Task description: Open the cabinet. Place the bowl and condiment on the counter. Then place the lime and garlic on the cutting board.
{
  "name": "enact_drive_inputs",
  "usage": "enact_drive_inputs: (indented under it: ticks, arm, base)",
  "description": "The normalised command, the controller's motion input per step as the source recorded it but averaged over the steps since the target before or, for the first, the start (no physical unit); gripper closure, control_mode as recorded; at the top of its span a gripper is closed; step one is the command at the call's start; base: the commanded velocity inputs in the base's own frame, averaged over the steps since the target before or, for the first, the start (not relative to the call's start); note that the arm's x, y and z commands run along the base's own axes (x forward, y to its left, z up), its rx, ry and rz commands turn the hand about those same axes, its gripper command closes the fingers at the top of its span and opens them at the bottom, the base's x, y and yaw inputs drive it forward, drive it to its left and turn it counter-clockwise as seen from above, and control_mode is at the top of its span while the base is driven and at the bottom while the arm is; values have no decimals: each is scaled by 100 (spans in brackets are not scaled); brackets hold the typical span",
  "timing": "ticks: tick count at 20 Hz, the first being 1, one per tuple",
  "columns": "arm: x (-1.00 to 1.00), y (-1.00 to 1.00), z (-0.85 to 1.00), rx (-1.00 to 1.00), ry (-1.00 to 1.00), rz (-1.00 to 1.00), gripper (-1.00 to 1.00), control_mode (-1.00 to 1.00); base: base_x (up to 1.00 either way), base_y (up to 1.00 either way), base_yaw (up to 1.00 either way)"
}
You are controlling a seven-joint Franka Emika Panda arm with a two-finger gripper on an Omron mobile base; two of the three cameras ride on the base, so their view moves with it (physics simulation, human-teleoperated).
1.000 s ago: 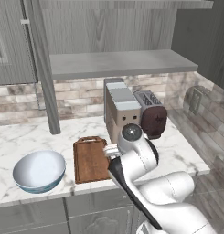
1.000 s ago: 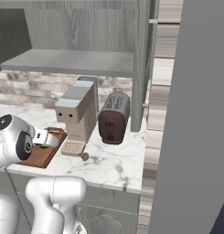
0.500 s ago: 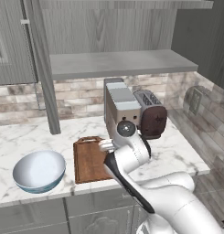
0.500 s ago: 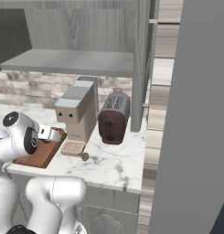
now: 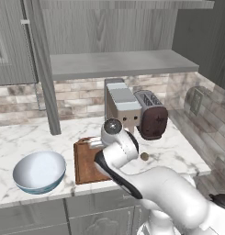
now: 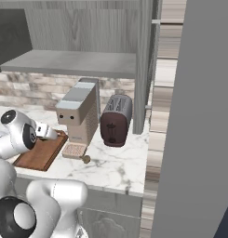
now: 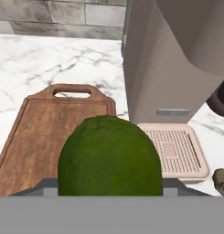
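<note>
The dark green lime (image 7: 109, 155) sits close before the hand camera, with my gripper (image 6: 54, 135) shut on it; the finger tips are hidden behind it. It hangs just above the near right part of the brown cutting board (image 7: 45, 128) (image 5: 84, 160) (image 6: 38, 153). The garlic (image 5: 144, 156) (image 6: 86, 159) (image 7: 221, 180) lies on the marble counter (image 5: 178, 147) right of the board. The blue-and-white bowl (image 5: 39, 170) stands on the counter left of the board. The cabinet (image 5: 118, 62) is open, its grey shelf bare. The condiment is out of view.
A beige coffee machine (image 5: 123, 108) (image 6: 80, 111) with a drip tray (image 7: 170, 151) stands to the right of the board. A dark toaster (image 5: 151, 118) (image 6: 116, 120) is beside it. The open cabinet door (image 5: 42, 73) hangs edge-on at the left; the counter ends in a side wall at the right.
The arm's upper joints have swung a little to the left over the board. The lime stays in the gripper. Bowl, board and garlic have not moved.
</note>
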Motion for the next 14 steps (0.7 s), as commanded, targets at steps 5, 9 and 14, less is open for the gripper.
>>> enact_drive_inputs:
  ticks: [5, 9, 14]
  arm:
    - [33, 9, -33, 0, 0, 0, 100, -100]
    - [22, 0, -38, 0, 0, 0, 100, -100]
    - [14, 11, -12, 0, 0, 0, 100, -100]
  base:
    - [0, 0, 0]
    - [0, 0, 0]
    - [0, 0, 0]
